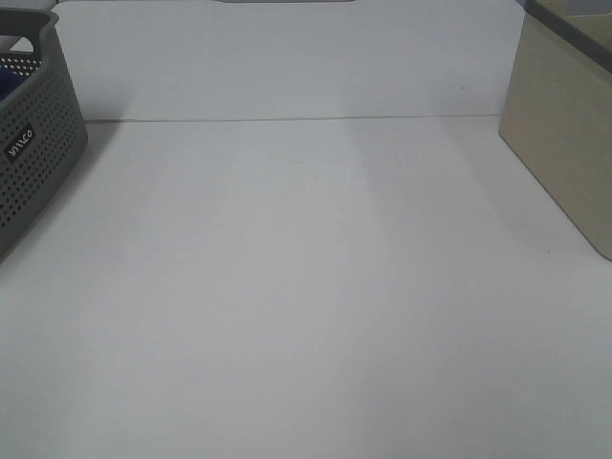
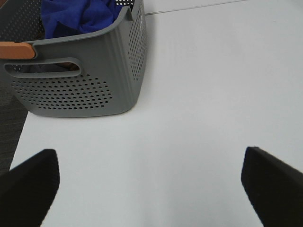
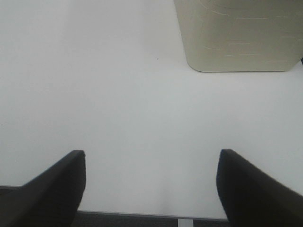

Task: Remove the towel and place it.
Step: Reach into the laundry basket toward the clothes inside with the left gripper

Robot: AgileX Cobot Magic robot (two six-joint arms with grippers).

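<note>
Though untidy, towel [image 2: 75,16] inside grey basket [image 2: 102,61].

grey basket [image 1: 48,115], black label [image 1: 20,143] unreadable

**Tally: Singles Nearly Throughout, Grippers in a Pair**

One grey perforated basket [image 2: 109,80]. One blue towel [image 2: 78,16], bunched inside. One orange piece [image 2: 16,49] at the basket's rim. One beige container [image 1: 564,143]. One white table [image 1: 306,287]. Two grippers: left gripper [image 2: 150,182], right gripper [image 3: 151,184], each showing two dark fingers [image 2: 28,184]. Makes four fingers altogether.
</note>
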